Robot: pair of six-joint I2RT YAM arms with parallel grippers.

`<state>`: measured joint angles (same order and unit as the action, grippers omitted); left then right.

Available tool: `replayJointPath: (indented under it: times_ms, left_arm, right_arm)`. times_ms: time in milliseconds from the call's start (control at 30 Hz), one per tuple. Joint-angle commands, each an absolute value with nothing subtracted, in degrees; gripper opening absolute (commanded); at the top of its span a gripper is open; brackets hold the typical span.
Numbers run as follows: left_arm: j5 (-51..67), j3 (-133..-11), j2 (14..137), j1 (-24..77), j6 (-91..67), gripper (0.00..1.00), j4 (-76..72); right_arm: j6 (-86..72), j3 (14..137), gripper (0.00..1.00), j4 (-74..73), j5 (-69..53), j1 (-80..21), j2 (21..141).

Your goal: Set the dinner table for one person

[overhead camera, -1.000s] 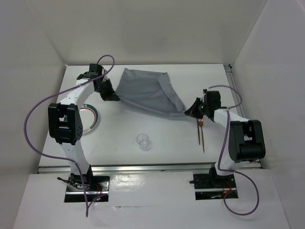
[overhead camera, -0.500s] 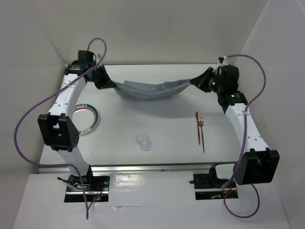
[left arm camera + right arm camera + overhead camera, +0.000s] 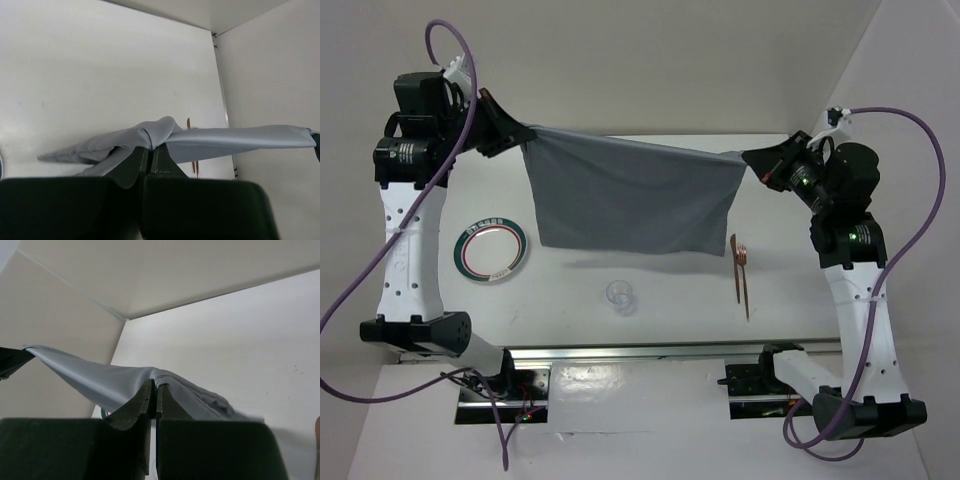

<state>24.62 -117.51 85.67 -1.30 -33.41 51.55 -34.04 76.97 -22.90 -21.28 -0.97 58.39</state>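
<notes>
The grey cloth mat (image 3: 630, 195) hangs stretched flat in the air above the white dinner table (image 3: 620, 275). My left gripper (image 3: 523, 133) is shut on its top left corner, and my right gripper (image 3: 748, 158) is shut on its top right corner. In the left wrist view the cloth (image 3: 240, 140) bunches at my closed left gripper (image 3: 150, 147). In the right wrist view the cloth (image 3: 100, 377) is pinched in my right gripper (image 3: 155, 385). A plate with a green and red rim (image 3: 492, 249), a clear glass (image 3: 619, 294) and copper cutlery (image 3: 741, 275) lie on the table.
White walls enclose the table at the back and both sides. A silver rail (image 3: 640, 351) runs along the near edge, above both arm bases. The cutlery tips also show under the cloth in the left wrist view (image 3: 195, 166).
Both arms have risen and spread apart. The cloth went from a loose, folded shape held low between my grippers to a sagging strip, then to a taut sheet hanging in the air.
</notes>
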Motion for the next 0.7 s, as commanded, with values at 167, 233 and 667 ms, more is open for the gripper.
replayJointPath:
  times_ms: [167,233,667]
  left_arm:
    - [25.0,-121.5,89.1,-2.4,-33.0,0.00,53.1]
    - [25.7,-122.1,90.9,-2.4,-33.0,0.00,52.6]
    - [29.9,-133.8,108.1,-2.4,-35.2,0.00,48.5]
  right_arm:
    - [-33.1,81.4,0.00,-26.5,-16.1,-0.6,58.7]
    - [-32.5,82.9,0.00,-25.9,-15.6,-0.6,60.5]
    - [-29.5,95.3,0.00,-21.5,-22.2,1.1,83.7]
